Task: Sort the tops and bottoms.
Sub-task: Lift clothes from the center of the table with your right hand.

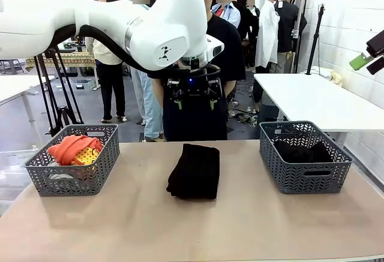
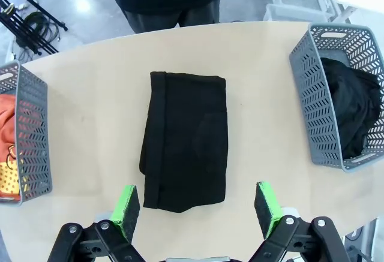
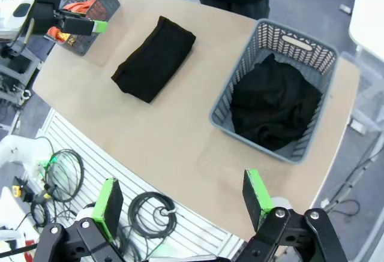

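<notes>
The left gripper [image 1: 195, 103] hangs wide open and empty over the unobstructed folded black bottoms [image 1: 194, 171] at the table's [image 1: 258, 229] middle, between the left-edge basket [image 1: 72, 181] holding the orange top [image 1: 69, 147] and the right-edge basket [image 1: 303, 181] holding a black bundle [image 1: 303, 152], while the right gripper [image 3: 183, 202] is likewise spread and empty.

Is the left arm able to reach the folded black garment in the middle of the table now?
Probably yes. The left end effector hangs open above the folded black garment, and nothing lies on it or between them.
</notes>
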You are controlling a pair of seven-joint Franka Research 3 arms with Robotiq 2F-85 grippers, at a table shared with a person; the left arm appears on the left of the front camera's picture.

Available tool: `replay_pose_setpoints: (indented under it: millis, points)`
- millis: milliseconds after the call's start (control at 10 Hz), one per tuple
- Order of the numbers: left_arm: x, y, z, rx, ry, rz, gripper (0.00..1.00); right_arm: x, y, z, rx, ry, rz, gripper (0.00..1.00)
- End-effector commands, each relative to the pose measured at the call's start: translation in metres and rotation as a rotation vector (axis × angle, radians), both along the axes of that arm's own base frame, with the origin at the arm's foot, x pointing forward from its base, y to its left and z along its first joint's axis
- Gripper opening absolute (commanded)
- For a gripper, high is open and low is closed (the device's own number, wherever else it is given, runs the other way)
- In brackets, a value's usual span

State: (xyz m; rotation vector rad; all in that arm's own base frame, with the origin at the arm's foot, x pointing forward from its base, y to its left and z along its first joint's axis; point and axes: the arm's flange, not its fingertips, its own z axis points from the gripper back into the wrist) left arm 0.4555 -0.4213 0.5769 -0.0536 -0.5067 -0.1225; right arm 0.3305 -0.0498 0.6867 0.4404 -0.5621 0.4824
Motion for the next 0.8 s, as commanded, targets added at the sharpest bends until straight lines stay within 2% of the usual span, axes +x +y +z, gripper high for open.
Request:
replay_pose_setpoints:
  millis: [0, 100, 200, 400, 700]
  points:
    - [0.001, 0.001, 0.0, -0.009, -0.009, 0.004, 1.0, 0.002, 0.0, 0.0, -0.013, 0.001, 0.004, 1.0]
    - [0.0, 0.0, 0.0, 0.0, 0.0, 0.0, 1.0, 0.002, 0.0, 0.0, -0.013, 0.001, 0.004, 1.0]
    - [-0.001, 0.019, 0.004, -0.044, 0.021, -0.056, 1.0, 0.002, 0.0, 0.0, -0.013, 0.001, 0.004, 1.0]
    - [-0.024, 0.093, 0.022, -0.054, 0.057, -0.063, 1.0, 0.002, 0.0, 0.0, -0.013, 0.001, 0.004, 1.0]
    - [-0.063, 0.165, 0.032, 0.108, 0.097, 0.002, 1.0, 0.002, 0.0, 0.0, -0.013, 0.001, 0.004, 1.0]
